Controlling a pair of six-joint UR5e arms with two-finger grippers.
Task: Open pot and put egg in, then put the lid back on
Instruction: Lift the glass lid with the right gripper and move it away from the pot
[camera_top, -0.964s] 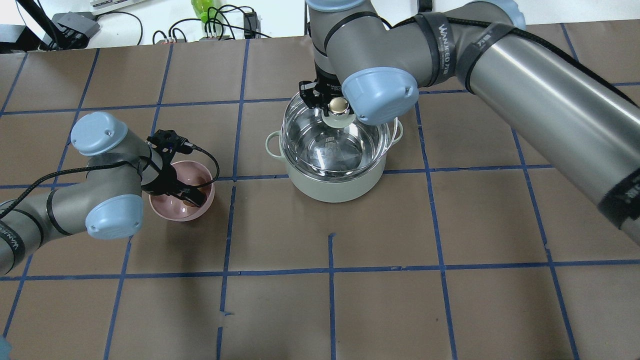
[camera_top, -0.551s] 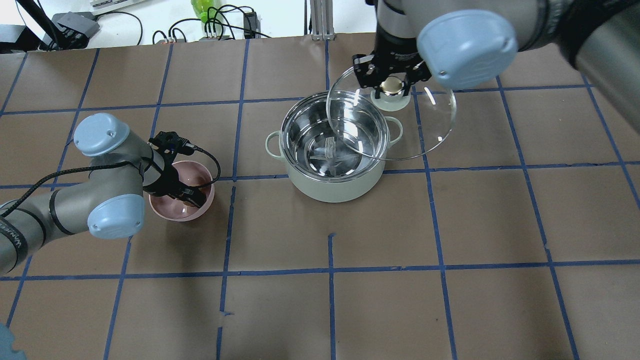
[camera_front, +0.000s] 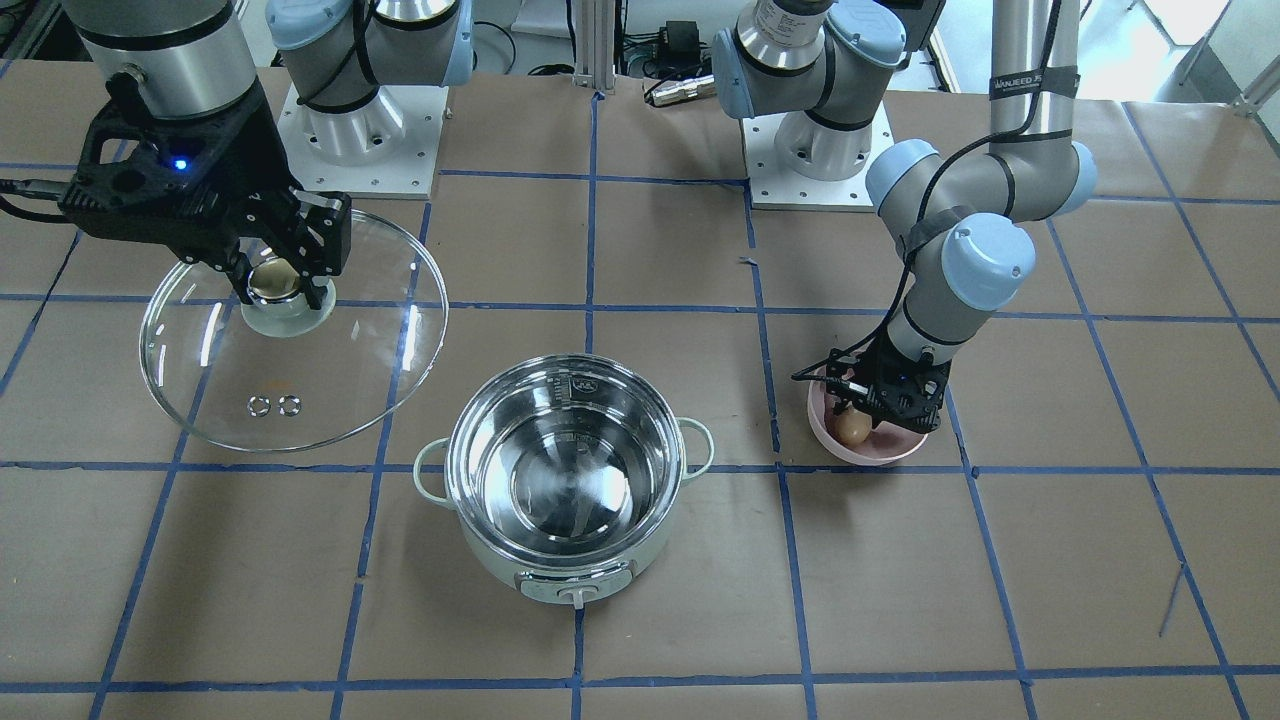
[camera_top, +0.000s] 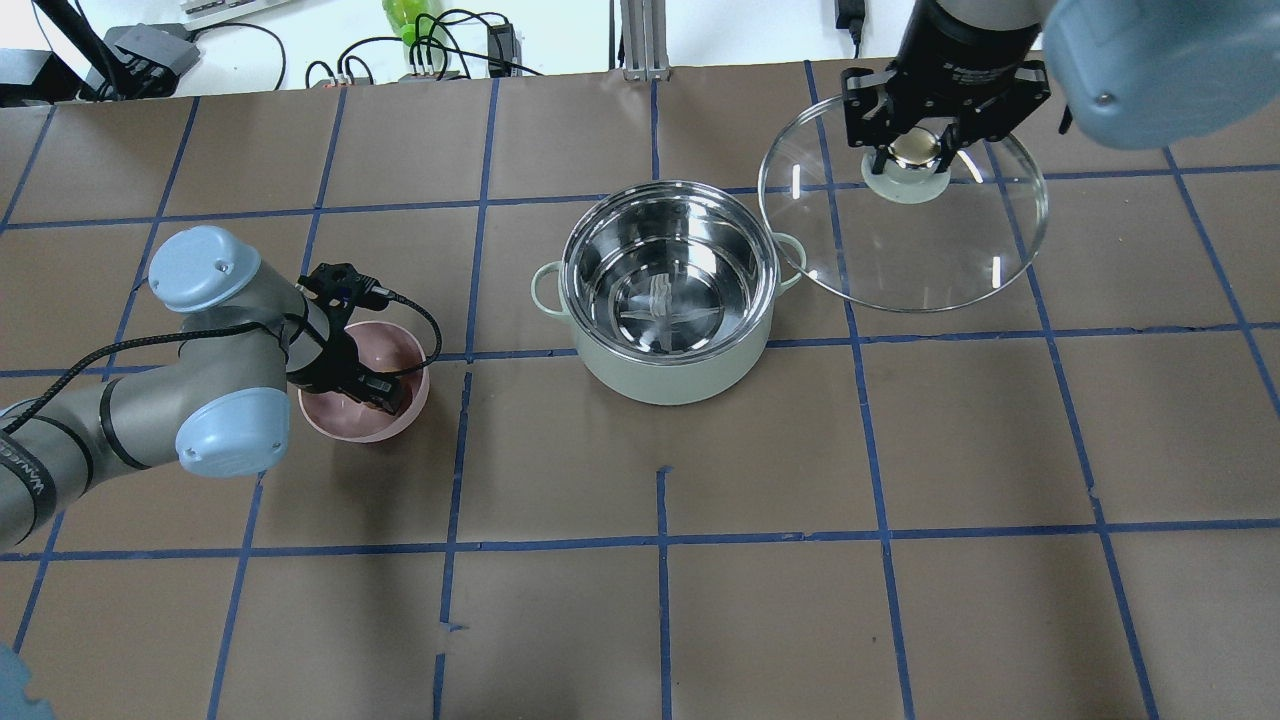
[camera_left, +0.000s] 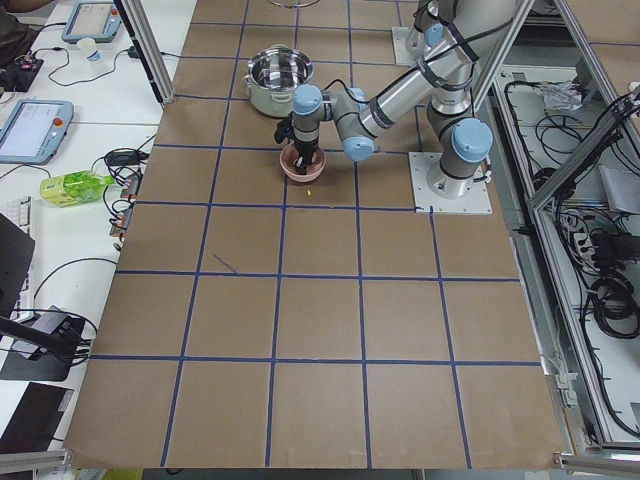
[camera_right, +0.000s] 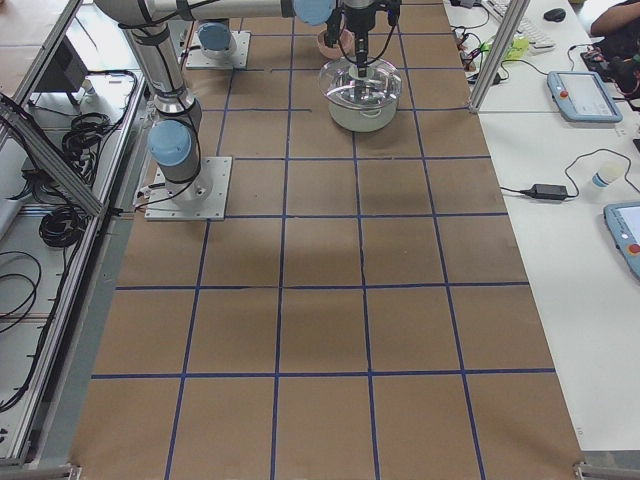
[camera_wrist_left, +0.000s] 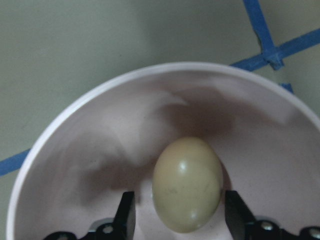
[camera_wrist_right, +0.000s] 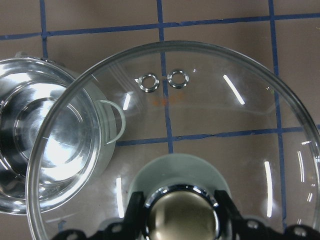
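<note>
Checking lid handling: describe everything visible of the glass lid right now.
The lid is a large round clear glass disc with two small metal vent rings and a shiny knob on a pale base. It is off the pot, beside it on the robot's right, held by the knob in the shut right gripper; nothing else visibly touches it.

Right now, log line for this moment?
lid: off, in right gripper | pot: open, empty | egg: in bowl, left gripper open around it
</note>
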